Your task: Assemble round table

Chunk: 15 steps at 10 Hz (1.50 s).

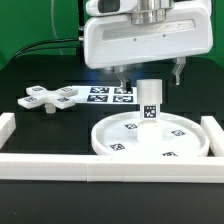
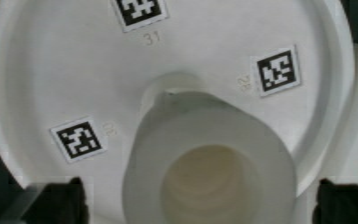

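The large round rimmed disc point(image 1: 186, 136) lies flat on the table at the exterior view's right. The short cylindrical post point(image 1: 150, 104) stands upright at its middle, with a tag on its side. My gripper point(image 1: 148, 74) hangs open just above the post, one finger on each side of it. In the wrist view I look down on the post's hollow top point(image 2: 208, 172) and the disc point(image 2: 105, 70). My gripper point(image 2: 201, 205) is open around the post, and its dark fingers point(image 2: 55, 202) stand apart from the post's sides. The cross-shaped piece point(image 1: 55, 97) lies at the exterior view's left.
The marker board point(image 1: 105, 94) lies behind the disc, between it and the cross-shaped piece. Long white border bars run along the front point(image 1: 90, 166), the left point(image 1: 7, 124) and the right point(image 1: 212, 128). Black cables trail at the back left.
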Tool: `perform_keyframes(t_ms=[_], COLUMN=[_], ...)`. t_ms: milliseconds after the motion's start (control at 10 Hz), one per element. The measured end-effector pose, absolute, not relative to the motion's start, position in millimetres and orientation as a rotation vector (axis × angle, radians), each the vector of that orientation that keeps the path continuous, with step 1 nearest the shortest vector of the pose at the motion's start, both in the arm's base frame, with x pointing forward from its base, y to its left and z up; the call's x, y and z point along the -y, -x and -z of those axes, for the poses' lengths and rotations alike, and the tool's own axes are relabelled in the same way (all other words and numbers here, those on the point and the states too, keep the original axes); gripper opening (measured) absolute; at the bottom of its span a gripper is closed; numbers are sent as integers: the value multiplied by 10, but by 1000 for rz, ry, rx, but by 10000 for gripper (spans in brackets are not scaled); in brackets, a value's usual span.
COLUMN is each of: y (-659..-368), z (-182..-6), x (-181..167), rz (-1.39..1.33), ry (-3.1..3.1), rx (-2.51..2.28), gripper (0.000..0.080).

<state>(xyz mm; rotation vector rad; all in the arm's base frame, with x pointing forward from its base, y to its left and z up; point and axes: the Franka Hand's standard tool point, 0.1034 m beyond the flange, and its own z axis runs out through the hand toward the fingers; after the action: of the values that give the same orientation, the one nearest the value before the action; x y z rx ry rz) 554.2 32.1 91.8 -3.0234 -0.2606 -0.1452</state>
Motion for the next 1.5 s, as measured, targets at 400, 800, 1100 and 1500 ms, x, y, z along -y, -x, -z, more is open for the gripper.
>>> perform_keyframes(t_ms=[400, 800, 1100, 1500], y=[-5536, -5536, -5540, -5519], z=[-898, -898, -901, -883], x=[-297, -304, -331, -363], rz=[141, 135, 107, 41], ry=[3023, 3025, 2988, 2753], rx=[274, 152, -391, -1097], gripper=[406, 406, 407, 407])
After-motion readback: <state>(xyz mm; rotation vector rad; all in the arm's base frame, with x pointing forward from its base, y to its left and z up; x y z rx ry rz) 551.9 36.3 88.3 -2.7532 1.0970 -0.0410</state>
